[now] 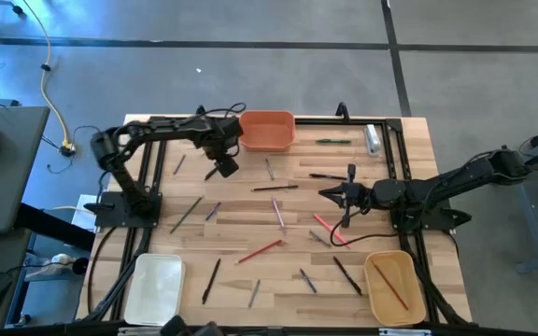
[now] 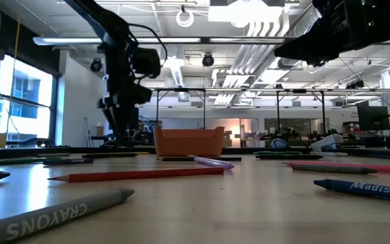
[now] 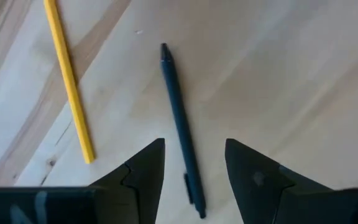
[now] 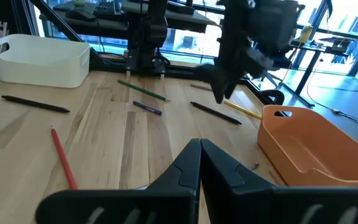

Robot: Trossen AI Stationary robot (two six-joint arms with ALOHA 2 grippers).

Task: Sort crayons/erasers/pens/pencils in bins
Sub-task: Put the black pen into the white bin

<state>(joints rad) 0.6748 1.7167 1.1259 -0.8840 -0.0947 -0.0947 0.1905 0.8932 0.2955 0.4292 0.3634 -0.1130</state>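
On the wooden bench (image 1: pixel 250 215), the orange bin (image 1: pixel 267 131) sits at the far edge. Beside it the left claw (image 3: pixel 194 165), spread, straddles a dark pen (image 3: pixel 180 124) lying flat; the right claw (image 4: pixel 199 163) is pressed together.

bright and even from above, with ceiling lights (image 2: pixel 249 12) glaring white in the low view. nearest grey crayon (image 2: pixel 59 215) soft, perhaps too close to focus. faint shadows on the table (image 1: pixel 250 271); windows blown out bluish behind.
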